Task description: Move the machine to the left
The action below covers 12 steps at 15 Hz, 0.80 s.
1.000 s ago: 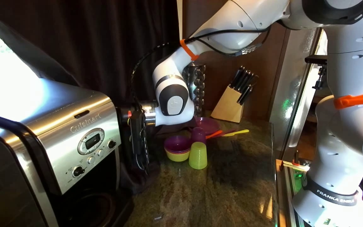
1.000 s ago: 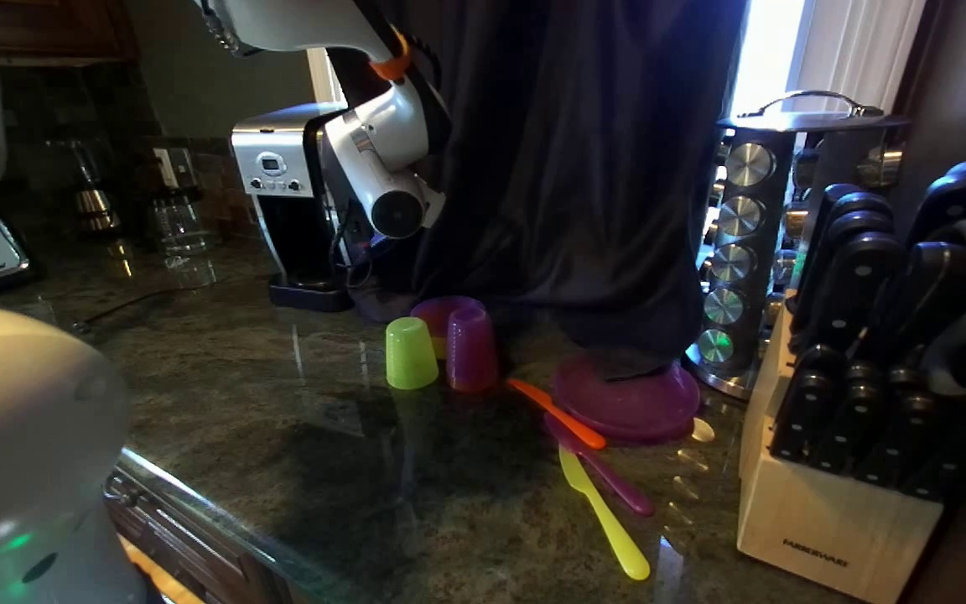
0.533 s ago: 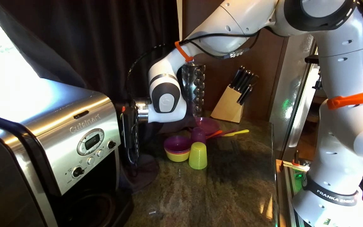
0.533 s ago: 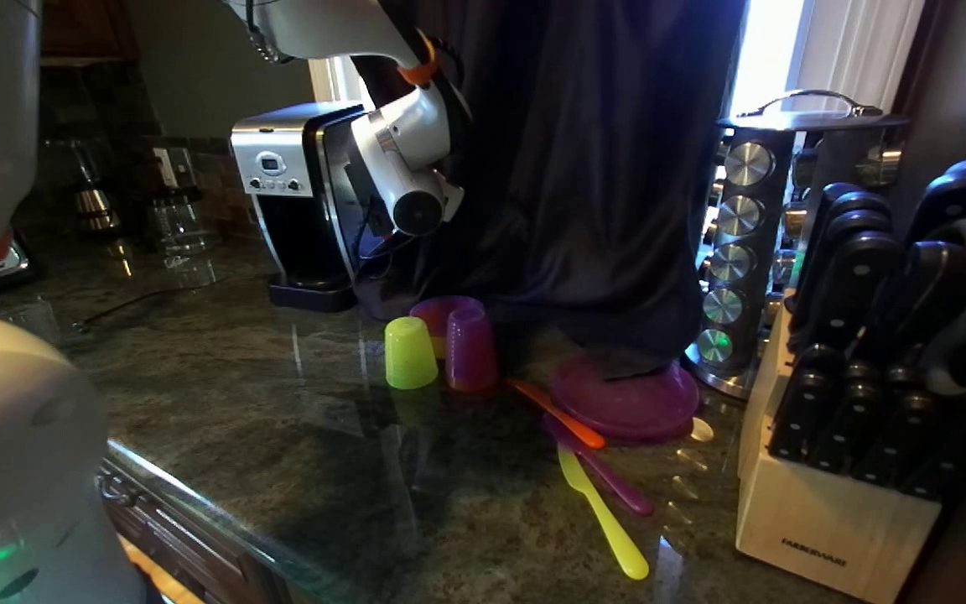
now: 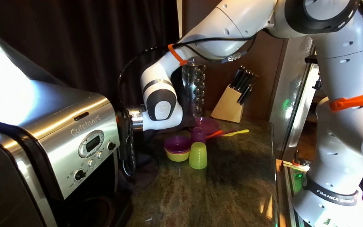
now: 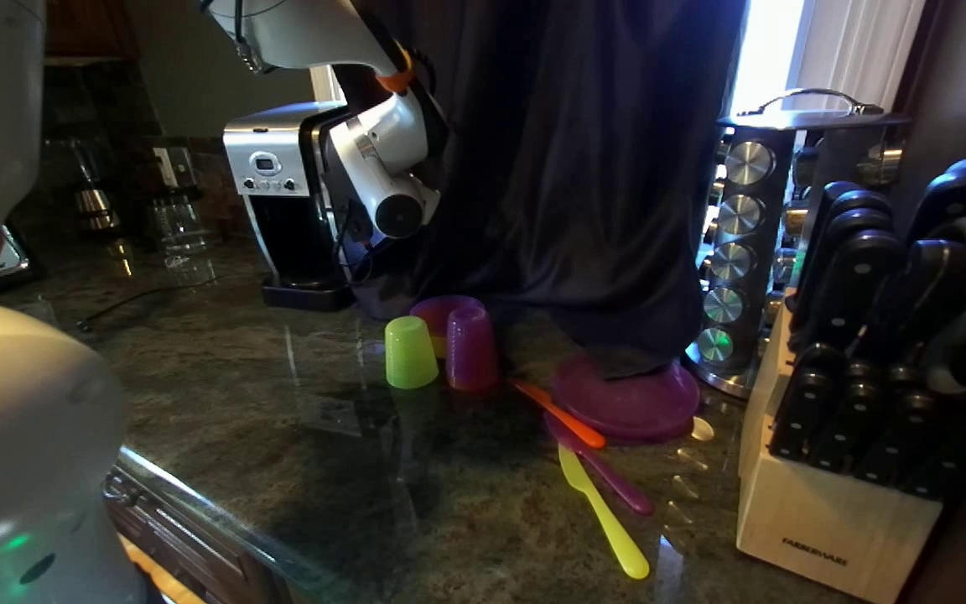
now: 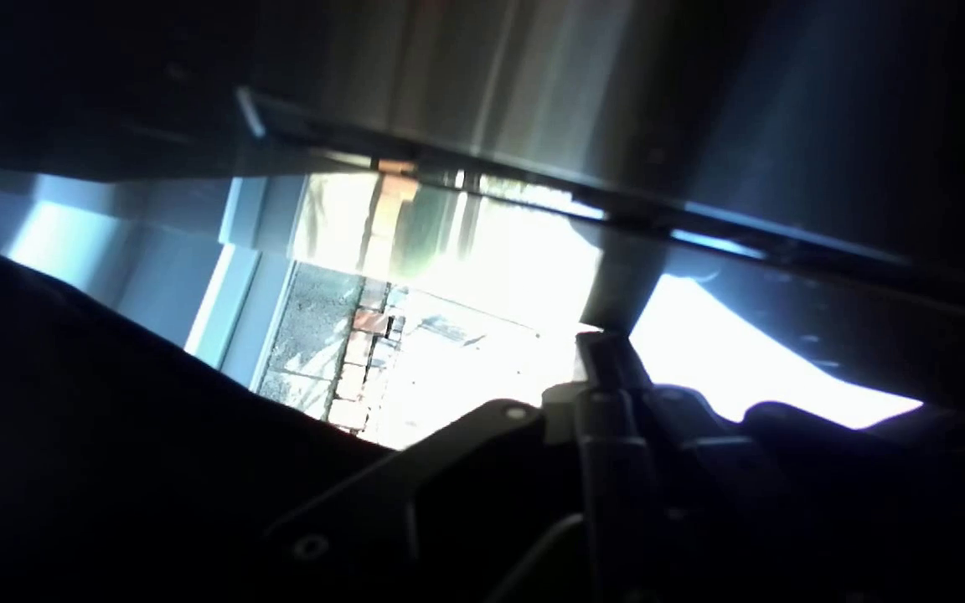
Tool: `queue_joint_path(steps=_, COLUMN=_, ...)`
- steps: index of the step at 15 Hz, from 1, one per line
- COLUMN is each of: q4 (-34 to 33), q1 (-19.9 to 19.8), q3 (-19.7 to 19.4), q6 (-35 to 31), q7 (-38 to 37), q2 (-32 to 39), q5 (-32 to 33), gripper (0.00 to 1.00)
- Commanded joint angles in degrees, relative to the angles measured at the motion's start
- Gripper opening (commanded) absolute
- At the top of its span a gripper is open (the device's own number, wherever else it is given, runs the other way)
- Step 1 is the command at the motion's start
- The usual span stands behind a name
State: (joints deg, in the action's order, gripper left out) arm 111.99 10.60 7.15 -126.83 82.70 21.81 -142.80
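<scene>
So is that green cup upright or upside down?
Upside down: in both exterior views the green cup stands narrow, closed end up.

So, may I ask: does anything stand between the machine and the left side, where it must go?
Possibly. In an exterior view, a thin dark cord lies on the counter to the left of the machine, and a clear jug stands beyond the cord. I cannot tell whether they block the way.

We see a dark curtain [image 6: 550, 184] in folds, bright window [image 6: 772, 59] beside it. Counter [image 6: 223, 394] of mottled stone, glossy with reflections. We note a brown cabinet [image 6: 89, 33] high in the dim far corner, greyish wall [image 6: 185, 96] beside it.
</scene>
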Motion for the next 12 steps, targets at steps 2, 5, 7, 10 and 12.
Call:
queue_joint_path(steps=2, q4=0.72, q1=1.88, q3=-0.95, q6=1.13, q7=-1.29, q2=-0.14, q5=4.62, gripper=0.0)
queue_joint_path(steps=5, q4=0.96, q1=1.97, q3=-0.63, q6=1.37, q7=-3.22, q2=-0.34, q5=6.96, gripper=0.0)
queue_joint_path(steps=7, q4=1.46, q1=2.17, q3=-0.42, q6=1.4, q7=-4.85, q2=-0.74, q5=8.67, gripper=0.0)
queue_joint_path(steps=10, q4=2.77, q1=2.81, q3=-0.01, q6=1.26, q7=-6.65, q2=-1.69, q5=10.59, gripper=0.0)
queue_joint_path(steps=12, q4=3.6, q1=3.44, q3=0.26, q6=0.51, q7=-7.46, q2=-2.41, q5=10.83, gripper=0.0)
